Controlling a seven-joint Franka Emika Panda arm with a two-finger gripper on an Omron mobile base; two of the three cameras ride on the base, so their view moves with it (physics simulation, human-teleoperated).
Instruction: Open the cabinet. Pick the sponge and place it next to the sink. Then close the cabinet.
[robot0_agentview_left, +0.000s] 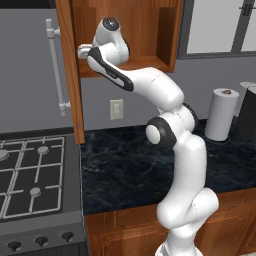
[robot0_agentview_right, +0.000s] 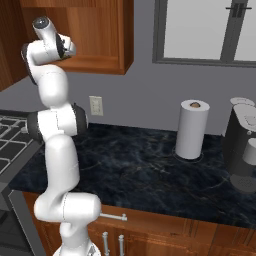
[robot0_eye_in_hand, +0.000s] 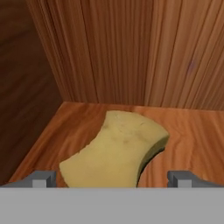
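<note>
While lying flat on the cabinet (robot0_eye_in_hand: 183, 127) floor, sponge (robot0_eye_in_hand: 114, 151) looks soft, light, squashy; best pinched across its notched waist. Gripper (robot0_eye_in_hand: 112, 178) spread wide, holding nothing.

Reddish-brown wooden cabinet (robot0_agentview_left: 80, 75), upper left: streaked grain, satin sheen; long silver bar handle (robot0_agentview_left: 55, 65) brushed metal. Yellow notched sponge block (robot0_eye_in_hand: 116, 151), lower centre: matt, faintly mottled. Black marbled stone countertop (robot0_agentview_left: 130, 165), centre: glossy. White paper-towel roll (robot0_agentview_left: 221, 114), right: matt.

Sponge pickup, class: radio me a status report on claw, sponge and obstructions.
Claw open, inside cabinet. Sponge flat on shelf between fingertips, ungripped. Nothing blocking.
</note>
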